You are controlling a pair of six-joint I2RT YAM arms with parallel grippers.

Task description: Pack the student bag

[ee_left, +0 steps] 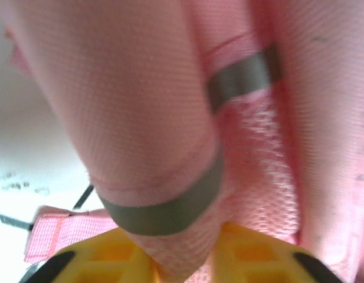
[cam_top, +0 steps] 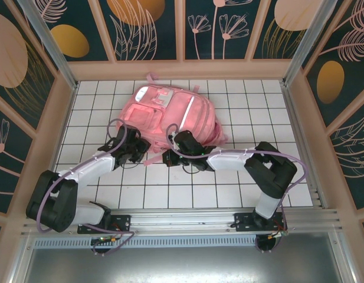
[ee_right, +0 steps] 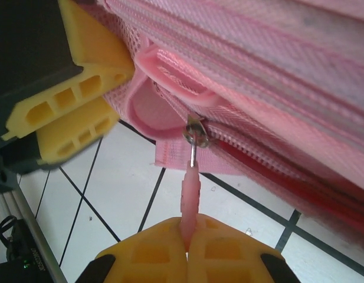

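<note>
The student bag [cam_top: 170,112], a large pink backpack with silver-white strips, lies on the tiled table just beyond both arms. My left gripper [cam_top: 136,148] is at its near left edge. In the left wrist view, pink mesh fabric of the bag [ee_left: 140,88] is pinched between that gripper's [ee_left: 182,268] yellow fingers, beside a grey reflective strip [ee_left: 164,212]. My right gripper [cam_top: 177,143] is at the bag's near edge. It [ee_right: 186,250] is shut on the pink zipper pull tab [ee_right: 190,191], which hangs from the metal slider [ee_right: 196,134]. The zip [ee_right: 270,159] gapes a little, with red inside.
The white tiled table [cam_top: 246,171] is fenced by patterned walls on three sides, with an aluminium rail [cam_top: 187,221] at the near edge. A loose pink strap end [ee_right: 170,156] lies on the tiles under the bag. The left gripper's yellow fingers [ee_right: 69,112] show close by in the right wrist view.
</note>
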